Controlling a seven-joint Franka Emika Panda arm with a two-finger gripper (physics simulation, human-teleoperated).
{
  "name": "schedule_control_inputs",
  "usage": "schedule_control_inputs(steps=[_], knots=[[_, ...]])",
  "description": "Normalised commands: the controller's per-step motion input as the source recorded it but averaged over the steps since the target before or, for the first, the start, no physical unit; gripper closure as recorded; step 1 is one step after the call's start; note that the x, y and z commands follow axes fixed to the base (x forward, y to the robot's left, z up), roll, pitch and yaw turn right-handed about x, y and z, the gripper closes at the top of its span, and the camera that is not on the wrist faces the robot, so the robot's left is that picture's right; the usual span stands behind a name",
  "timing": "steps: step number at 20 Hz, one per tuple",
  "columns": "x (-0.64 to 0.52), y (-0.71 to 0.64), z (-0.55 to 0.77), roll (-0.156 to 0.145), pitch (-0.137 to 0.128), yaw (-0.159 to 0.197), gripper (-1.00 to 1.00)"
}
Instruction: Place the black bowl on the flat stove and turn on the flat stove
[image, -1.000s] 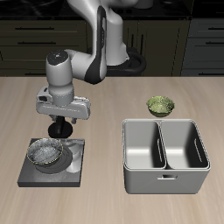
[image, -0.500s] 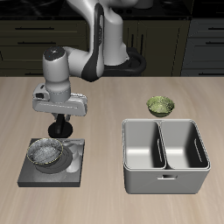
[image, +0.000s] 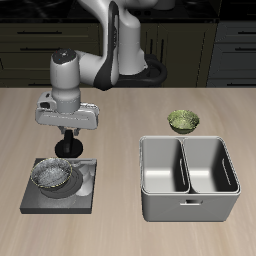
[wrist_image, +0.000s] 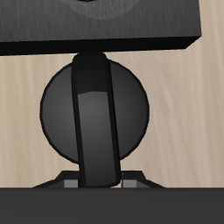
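Bowl (image: 54, 177): we see it resting on the stove (image: 88, 199), over the burner rings.
Knob (wrist_image: 94, 108): at the stove's back edge.
Gripper (image: 69, 146): directly above the knob; its fingers are apart.

Silver, yellow-rimmed black bowl (image: 54, 176) on the flat stove (image: 85, 199), black with grey rings; olive-green bowl (image: 183, 121).

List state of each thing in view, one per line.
black bowl: upright, sitting on the flat stove.
flat stove: rings grey, not glowing.
stove knob: directly under the gripper.
gripper: above the knob; open.
olive-green bowl: upright on table.
metal basin: both compartments empty.
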Motion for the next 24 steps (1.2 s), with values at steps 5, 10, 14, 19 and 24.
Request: schedule_control_inputs(steps=[5, 10, 14, 19, 24], knots=[[0.12, -0.19, 0.20, -0.035, -0.009, 0.016, 1.00], [0.24, -0.38, 0.27, -0.060, -0.009, -0.009, 1.00], [0.23, -0.30, 0.25, 0.015, -0.006, 0.060, 1.00], [0.12, -0.18, 0.16, -0.037, -0.008, 0.047, 1.00], [0.15, -0.23, 0.17, -0.024, -0.005, 0.058, 1.00]])
